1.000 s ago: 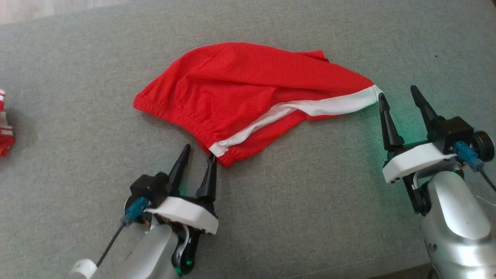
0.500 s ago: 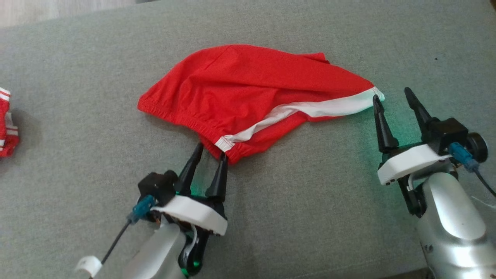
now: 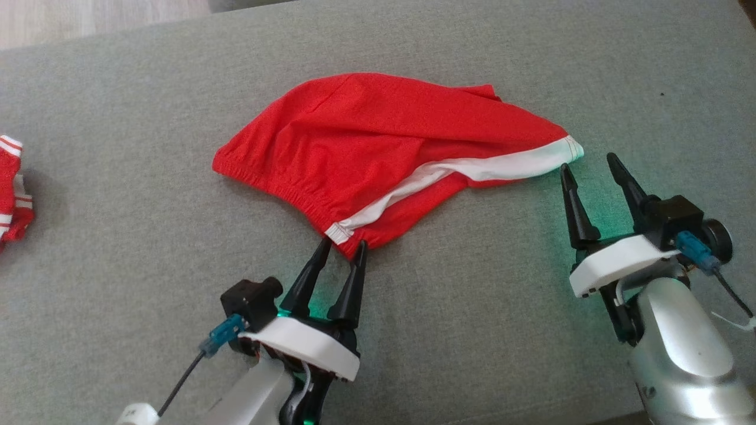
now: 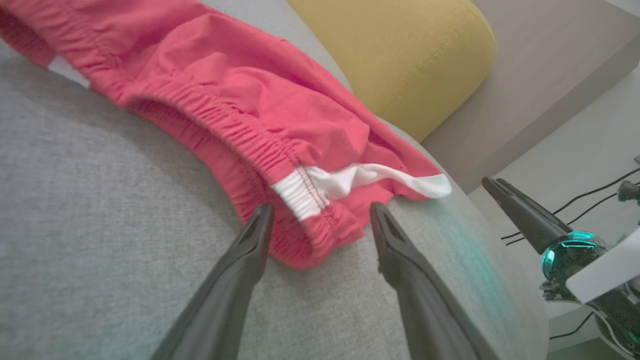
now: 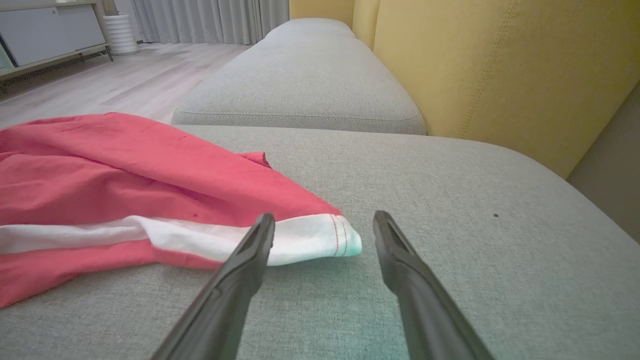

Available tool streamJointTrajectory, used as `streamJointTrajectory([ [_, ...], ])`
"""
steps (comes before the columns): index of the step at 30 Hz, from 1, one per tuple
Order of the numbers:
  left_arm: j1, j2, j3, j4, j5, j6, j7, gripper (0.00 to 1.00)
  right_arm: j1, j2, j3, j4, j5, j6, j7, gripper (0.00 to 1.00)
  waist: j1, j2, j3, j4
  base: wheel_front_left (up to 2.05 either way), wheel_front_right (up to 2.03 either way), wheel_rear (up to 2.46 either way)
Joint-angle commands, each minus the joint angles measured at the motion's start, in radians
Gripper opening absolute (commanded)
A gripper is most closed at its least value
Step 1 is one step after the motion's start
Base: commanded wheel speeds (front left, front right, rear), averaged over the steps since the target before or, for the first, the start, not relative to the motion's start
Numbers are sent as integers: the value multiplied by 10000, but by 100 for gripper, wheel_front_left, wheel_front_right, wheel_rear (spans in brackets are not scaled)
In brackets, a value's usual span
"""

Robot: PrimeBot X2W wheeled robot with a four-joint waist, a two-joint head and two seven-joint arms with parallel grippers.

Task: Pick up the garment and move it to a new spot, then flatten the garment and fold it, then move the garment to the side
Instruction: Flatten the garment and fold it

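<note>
Lying at the far left edge of the head view, the garment is cut off by the frame; only a bunched red portion with white stripes is visible. It rests on the grey sofa seat, well apart from both arms.

Centre of the frame: a second red cloth with an elastic gathered hem and a white stripe lies loosely creased on the same seat.

Left claw: lower centre, fingers apart. The left wrist view shows the cloth's lower corner, where the white stripe meets the gathered hem, lying between the two fingertips without being pinched. Contact between tips and fabric cannot be confirmed.

Right claw: right of frame, fingers apart and holding nothing. Its tips sit just beside the cloth's white pointed end; in the right wrist view that end lies just beyond the left fingertip.

Surroundings: a yellow back cushion stands behind the seat, and pale wood floor shows at the upper left of the right wrist view.
</note>
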State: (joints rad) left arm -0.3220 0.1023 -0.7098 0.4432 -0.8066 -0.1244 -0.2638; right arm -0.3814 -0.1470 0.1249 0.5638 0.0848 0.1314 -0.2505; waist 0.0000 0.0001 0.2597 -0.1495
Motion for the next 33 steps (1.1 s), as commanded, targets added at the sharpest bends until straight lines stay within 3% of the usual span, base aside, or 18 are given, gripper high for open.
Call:
streamJointTrajectory([
  [1, -108, 98, 135, -210, -103, -63, 20, 100, -101, 20, 215, -237, 53, -7, -112, 100, 0, -1, 22, -26, 0, 0, 0],
  [9, -420, 157, 247, 10, -285, -63, 20, 99, -131, 76, 244, -279, 130, -7, -112, 100, 0, -1, 158, -104, 0, 0, 0],
  [10, -436, 156, 272, 12, -325, -63, 20, 45, -116, 87, 244, -276, 150, -7, -112, 100, 0, -1, 152, -96, 0, 0, 0],
  [11, -448, 165, 329, 9, -352, -63, 20, 9, -98, 98, 239, -274, 166, -7, -112, 100, 0, -1, 138, -82, 0, 0, 0],
  [12, -447, 177, 401, 4, -340, -63, 20, 0, -69, 112, 228, -266, 195, -7, -112, 100, 0, -1, 104, -56, 0, 0, 0],
  [21, 151, 556, 1450, -328, -60, -63, 20, 0, 440, 313, -44, -299, 512, -7, -112, 100, 0, -1, -501, 457, 0, 0, 0],
  [31, 732, 1921, 2514, -337, 1103, -63, 20, 0, 1109, 773, -186, -401, 1021, -7, -112, 100, 0, -1, -1234, 714, 0, 0, 0],
  [32, 771, 2019, 2687, -298, 1339, -63, 20, 20, 1167, 810, -210, -434, 1065, -7, -112, 100, 0, -1, -1266, 706, 0, 0, 0],
  [33, 817, 2091, 2911, -242, 1644, -63, 20, 83, 1224, 841, -245, -477, 1101, -7, -112, 100, 0, -1, -1290, 698, 0, 0, 0],
])
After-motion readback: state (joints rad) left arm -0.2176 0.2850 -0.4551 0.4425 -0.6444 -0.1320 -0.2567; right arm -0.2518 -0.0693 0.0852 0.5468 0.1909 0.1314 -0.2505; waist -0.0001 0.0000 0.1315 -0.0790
